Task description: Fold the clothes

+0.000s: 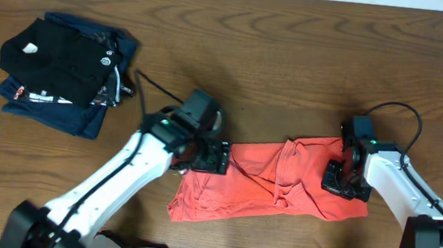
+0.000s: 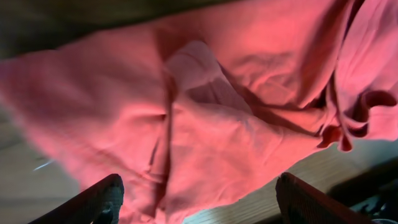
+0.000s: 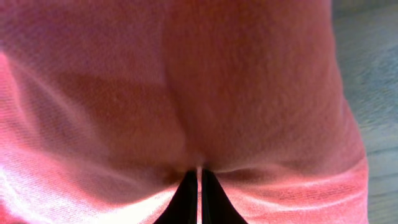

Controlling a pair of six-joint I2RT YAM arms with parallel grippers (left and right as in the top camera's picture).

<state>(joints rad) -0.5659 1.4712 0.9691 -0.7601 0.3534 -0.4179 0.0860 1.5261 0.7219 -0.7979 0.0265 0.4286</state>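
Clothes number three: two folded garments stacked at the ten o'clock part of the table (image 1: 292, 66), a black garment (image 1: 56, 59) lying on a navy garment (image 1: 83, 123), and one coral shirt (image 1: 256, 184) low near six o'clock. Two grippers meet the shirt. The left gripper (image 1: 208, 157) sits over the shirt's nine o'clock edge. In its wrist view its fingers (image 2: 106, 199) are spread wide, with rumpled cloth between and below them; whether they touch it cannot be told. The shirt lies crumpled, not flat, bunched into ridges through its middle, with one corner trailing toward seven o'clock. The right gripper (image 1: 338, 178) stands at the shirt's three o'clock end, its fingers (image 3: 186, 202) pressed together, pinching a thin ridge of coral cloth.
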